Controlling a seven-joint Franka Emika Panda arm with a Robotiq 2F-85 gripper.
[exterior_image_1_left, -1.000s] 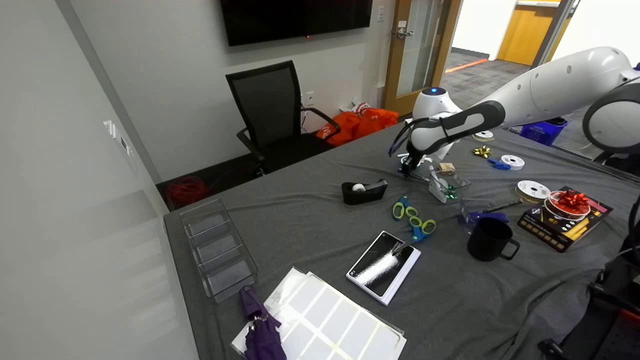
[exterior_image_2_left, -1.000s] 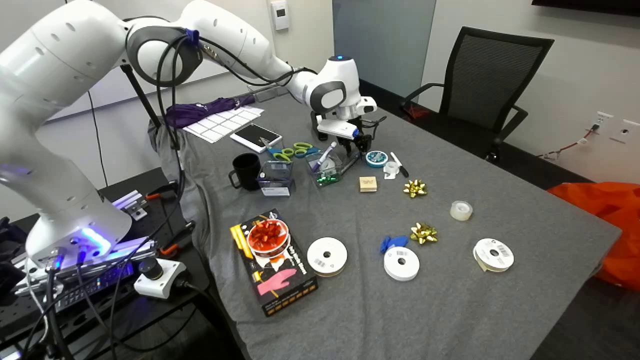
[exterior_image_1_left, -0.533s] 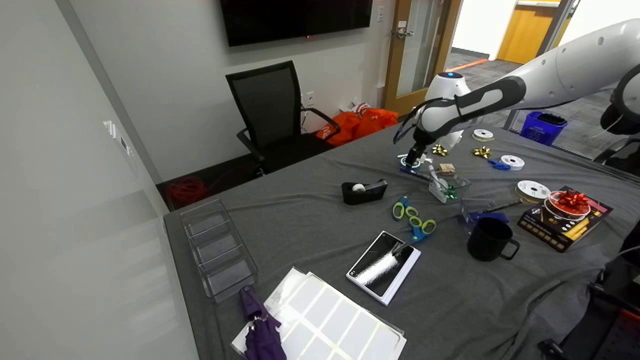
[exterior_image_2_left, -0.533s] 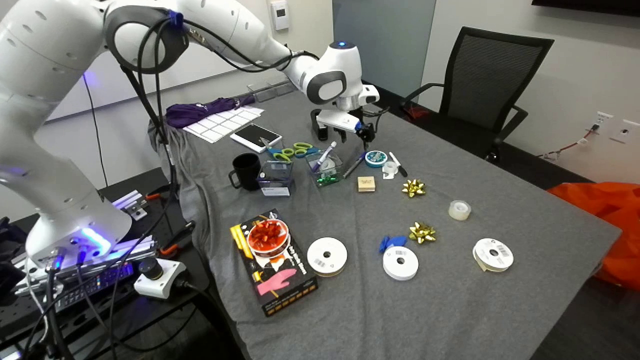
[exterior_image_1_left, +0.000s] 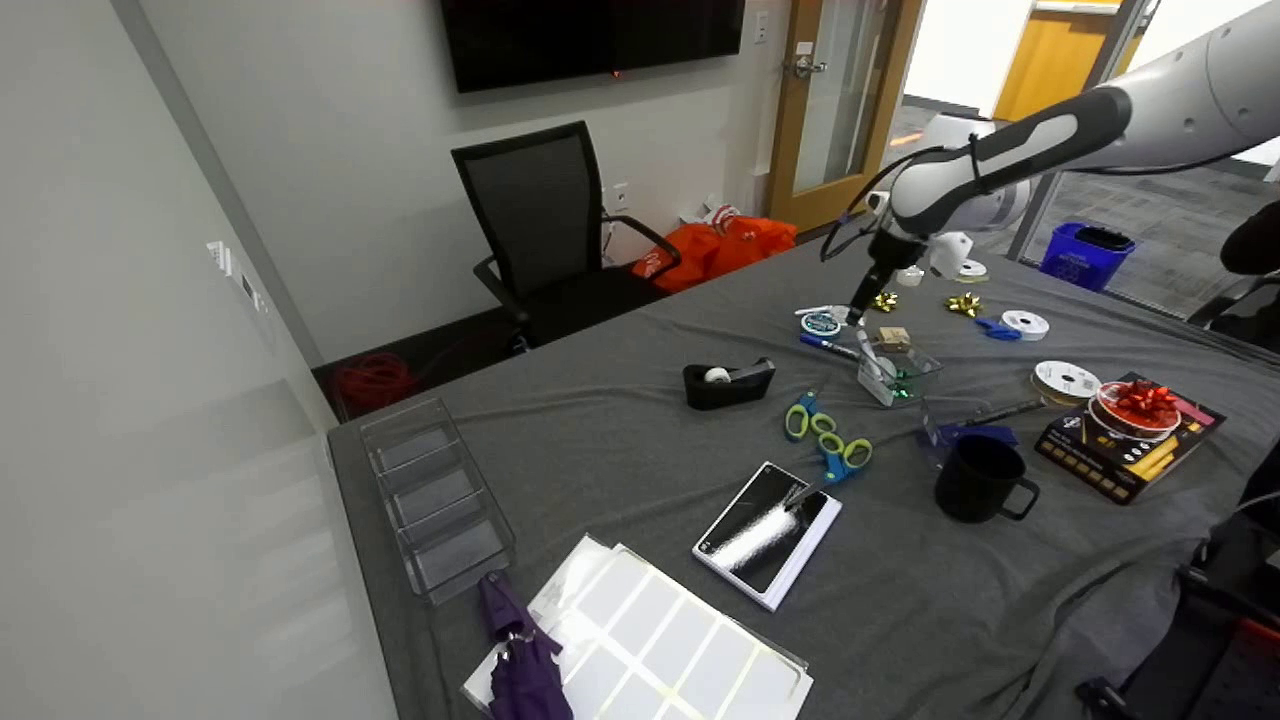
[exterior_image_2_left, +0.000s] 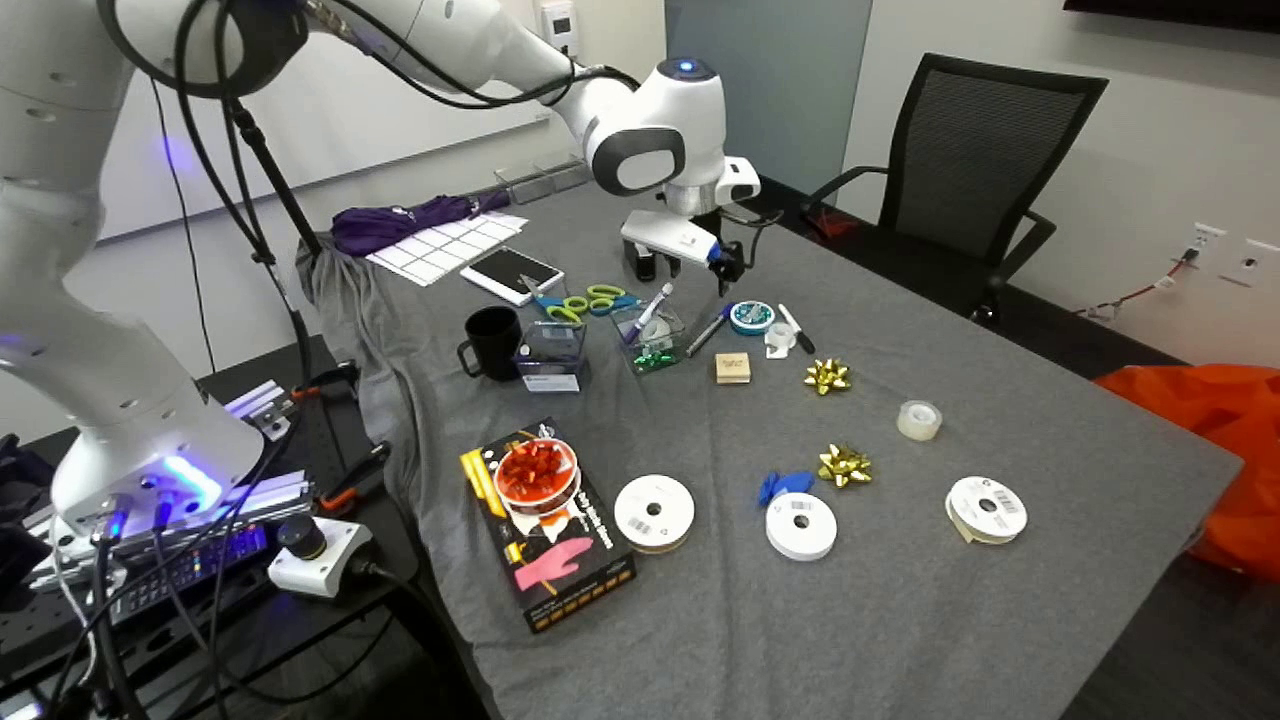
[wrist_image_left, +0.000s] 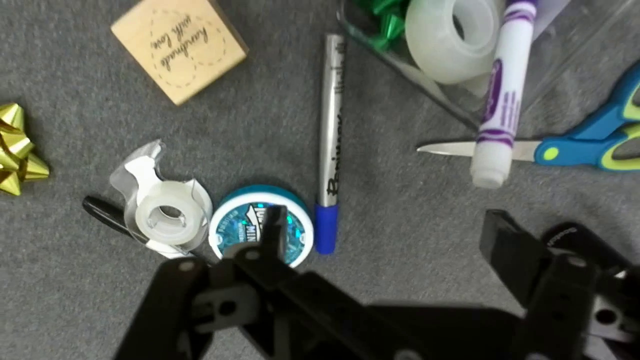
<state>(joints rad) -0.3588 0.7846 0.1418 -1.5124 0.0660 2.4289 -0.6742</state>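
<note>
My gripper (wrist_image_left: 384, 216) is open and empty above the grey cloth; it also shows in both exterior views (exterior_image_1_left: 860, 308) (exterior_image_2_left: 702, 278). A silver marker with a blue cap (wrist_image_left: 330, 135) lies on the cloth, between the fingers' lines and ahead of them. One fingertip overlaps a round teal tin (wrist_image_left: 231, 226) in the wrist view; no contact shows. Beside the tin are a small clear tape dispenser (wrist_image_left: 170, 212) and a black pen (wrist_image_left: 104, 214). A wooden stamp block (wrist_image_left: 175, 47) lies farther off. A clear bin (wrist_image_left: 415, 75) holds a white-and-purple marker (wrist_image_left: 507, 90), a tape roll and green bow.
Blue-and-green scissors (wrist_image_left: 575, 150) and a black tape dispenser (exterior_image_1_left: 728, 386) lie near the bin. A black mug (exterior_image_2_left: 495, 340), a glove box (exterior_image_2_left: 550, 530) with red ribbon, ribbon spools (exterior_image_2_left: 653, 512), gold bows (exterior_image_2_left: 845, 465) and a tablet box (exterior_image_1_left: 768, 530) are on the table.
My gripper has risen from the blue-capped marker and drawn back toward the robot base. The marker, partly covered by the gripper before, lies uncovered on the cloth.
</note>
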